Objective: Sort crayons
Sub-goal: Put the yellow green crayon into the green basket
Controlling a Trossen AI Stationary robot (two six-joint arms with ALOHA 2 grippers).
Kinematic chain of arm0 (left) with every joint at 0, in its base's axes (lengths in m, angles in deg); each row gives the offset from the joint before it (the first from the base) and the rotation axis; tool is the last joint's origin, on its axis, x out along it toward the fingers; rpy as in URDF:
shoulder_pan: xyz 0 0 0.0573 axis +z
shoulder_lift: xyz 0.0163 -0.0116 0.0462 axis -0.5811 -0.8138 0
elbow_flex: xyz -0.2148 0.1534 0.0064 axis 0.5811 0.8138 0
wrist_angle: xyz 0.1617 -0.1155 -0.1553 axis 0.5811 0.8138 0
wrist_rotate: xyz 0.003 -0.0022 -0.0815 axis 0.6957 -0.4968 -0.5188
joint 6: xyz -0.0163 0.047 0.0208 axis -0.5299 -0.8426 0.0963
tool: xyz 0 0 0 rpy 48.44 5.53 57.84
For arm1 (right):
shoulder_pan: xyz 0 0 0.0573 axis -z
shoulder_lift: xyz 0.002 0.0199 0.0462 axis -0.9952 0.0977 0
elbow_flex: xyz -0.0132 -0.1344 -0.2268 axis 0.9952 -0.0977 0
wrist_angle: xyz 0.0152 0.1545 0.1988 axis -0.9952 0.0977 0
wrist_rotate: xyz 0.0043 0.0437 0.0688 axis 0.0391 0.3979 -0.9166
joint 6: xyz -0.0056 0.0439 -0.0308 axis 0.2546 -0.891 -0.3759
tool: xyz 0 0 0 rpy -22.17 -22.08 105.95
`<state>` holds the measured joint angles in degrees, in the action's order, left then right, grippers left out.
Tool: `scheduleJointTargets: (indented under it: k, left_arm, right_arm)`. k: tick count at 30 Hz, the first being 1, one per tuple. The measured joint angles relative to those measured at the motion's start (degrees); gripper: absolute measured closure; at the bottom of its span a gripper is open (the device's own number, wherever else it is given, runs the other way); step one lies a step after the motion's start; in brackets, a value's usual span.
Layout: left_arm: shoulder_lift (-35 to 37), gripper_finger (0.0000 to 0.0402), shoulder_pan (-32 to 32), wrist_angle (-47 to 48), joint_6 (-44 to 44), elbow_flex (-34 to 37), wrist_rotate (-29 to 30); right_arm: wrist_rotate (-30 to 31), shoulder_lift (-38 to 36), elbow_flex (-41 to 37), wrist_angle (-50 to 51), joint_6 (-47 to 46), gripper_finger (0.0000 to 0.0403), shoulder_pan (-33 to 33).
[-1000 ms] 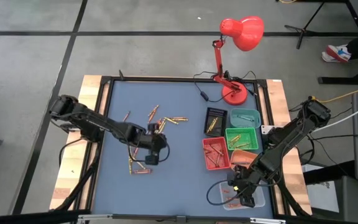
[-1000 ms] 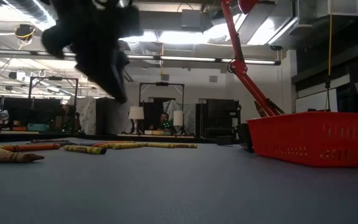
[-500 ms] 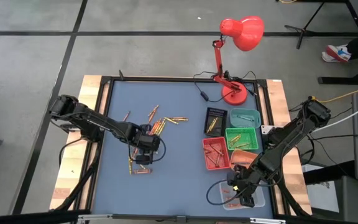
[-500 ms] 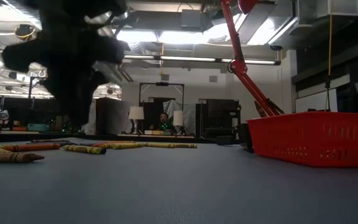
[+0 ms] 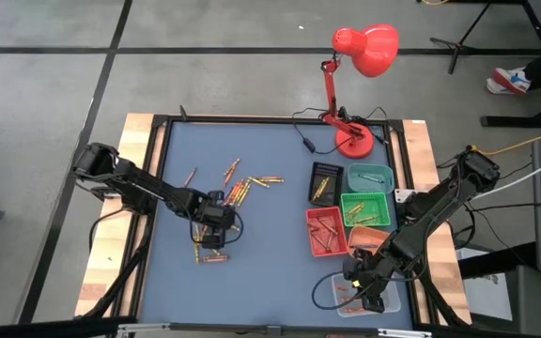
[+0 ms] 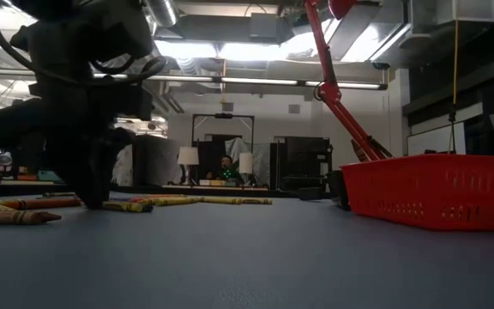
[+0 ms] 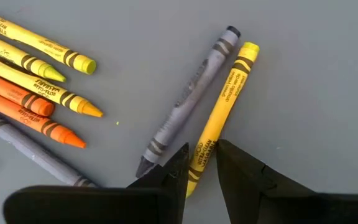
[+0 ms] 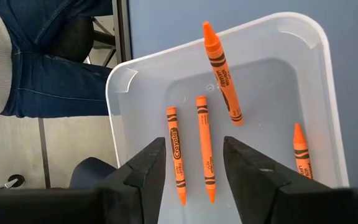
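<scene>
Loose crayons [image 5: 242, 188] lie flat on the blue table top, with a few more [image 5: 209, 253] nearer the front. My left gripper [image 5: 216, 225] points steeply down, low over them, and is open. In the left wrist view its fingers [image 7: 202, 171] stand on either side of the lower end of a yellow crayon [image 7: 222, 106]. That crayon lies beside a grey crayon [image 7: 188, 102]. I cannot tell whether the fingers touch it. My right gripper [image 8: 194, 162] hangs open over a clear tray [image 8: 316, 68] that holds several orange crayons [image 8: 219, 68].
Black [image 5: 325, 181], teal [image 5: 370, 176], green [image 5: 364, 208], red [image 5: 325, 231] and orange [image 5: 369, 237] trays stand at the right. A red desk lamp [image 5: 355, 141] stands on the far edge. More yellow and orange crayons [image 7: 36, 81] lie close to my left gripper.
My left gripper has sunk toward the crayons and shifted a little toward the table's left edge, tipping steeper. It now sits just above the table top.
</scene>
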<state>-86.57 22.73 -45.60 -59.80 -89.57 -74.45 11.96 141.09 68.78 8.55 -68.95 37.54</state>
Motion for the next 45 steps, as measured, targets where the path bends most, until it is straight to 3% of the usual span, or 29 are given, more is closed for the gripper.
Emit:
scheduleJointTargets:
  k: [7,12,15,20,24,28,30,38,41,45]
  left_arm:
    - [0.01,0.0336,0.02,-0.12,0.24,0.37,-0.76]
    - [-0.06,0.0373,0.02,-1.10,0.28,0.47,-1.18]
    - [-0.06,0.0393,0.04,-2.45,0.33,0.56,-1.07]
    - [-0.24,0.0394,0.04,-6.73,2.72,0.73,-1.02]
    - [-0.48,0.0396,0.04,-13.80,5.16,0.76,-1.38]
    - [-0.45,0.0397,0.04,-25.46,5.92,0.76,-1.30]
    - [-0.43,0.0396,0.04,-33.01,5.84,0.70,-0.78]
    - [-0.35,0.0394,0.04,-59.65,-1.91,0.61,3.97]
    - [-0.32,0.0394,0.04,-65.99,-5.19,0.57,4.68]
    - [-0.27,0.0394,0.04,-70.02,-7.76,0.54,5.01]
  right_arm:
    - [-0.04,0.00,0.00,-1.72,0.14,0.0245,0.00]
    - [-0.02,-2.67,0.00,-3.50,1.71,0.0245,0.00]
    - [3.16,-5.44,0.00,-3.23,4.20,0.0245,0.00]
    - [15.12,-9.84,0.00,-3.25,13.32,0.0245,0.00]
    - [29.78,-11.15,0.00,-3.26,20.76,0.0245,0.00]
    - [46.71,-11.11,0.00,-3.22,23.67,0.0245,0.33]
    - [51.16,-11.13,0.00,-3.34,24.08,0.0245,1.55]
    - [51.89,-9.80,0.00,-5.90,26.00,0.0245,9.49]
    - [51.54,-8.56,0.00,-12.74,32.16,0.0245,12.52]
    - [46.25,-6.34,0.00,-24.56,42.32,0.0245,16.42]
